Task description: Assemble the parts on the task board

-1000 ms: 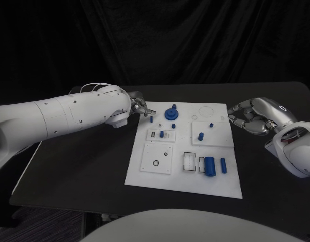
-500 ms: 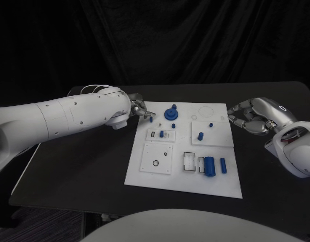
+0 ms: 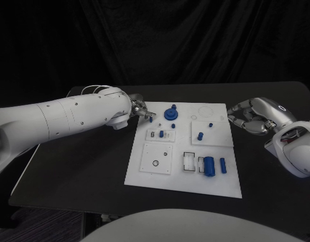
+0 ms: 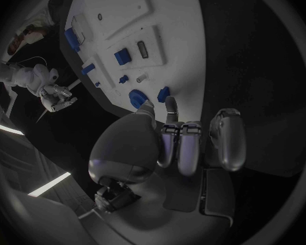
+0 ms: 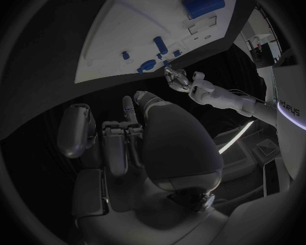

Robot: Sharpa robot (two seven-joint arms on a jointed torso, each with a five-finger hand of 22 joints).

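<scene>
Left hand: left hand [image 3: 139, 110] sits at the far left corner of the board [image 3: 155, 174], fingertips just above a small blue peg [image 3: 151, 120], likely to seat it.
Right hand: right hand [image 3: 251, 119] waits off the board's right edge, fingers curled on nothing.
Other parts: blue knob [image 3: 172, 112] stands on the board near the peg.

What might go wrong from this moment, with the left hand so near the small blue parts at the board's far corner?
The left hand hovers at the task board corner, its fingers close to a small blue peg; it might knock the peg or the nearby blue gear-like part. The right hand, curled beside the board's edge, might nudge the board.
</scene>
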